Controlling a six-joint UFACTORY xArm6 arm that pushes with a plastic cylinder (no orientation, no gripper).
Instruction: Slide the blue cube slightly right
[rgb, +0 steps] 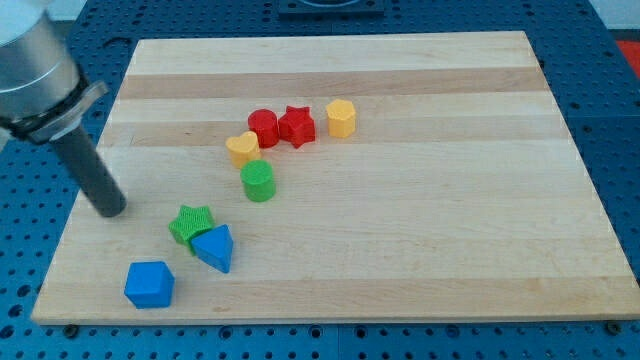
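The blue cube lies near the board's bottom left corner. My tip rests on the board above and slightly left of the cube, with a clear gap between them. A blue triangular block lies to the cube's upper right, touching a green star.
A green cylinder, a yellow heart, a red cylinder, a red star and a yellow hexagonal block form an arc near the middle. The wooden board ends just left of my tip.
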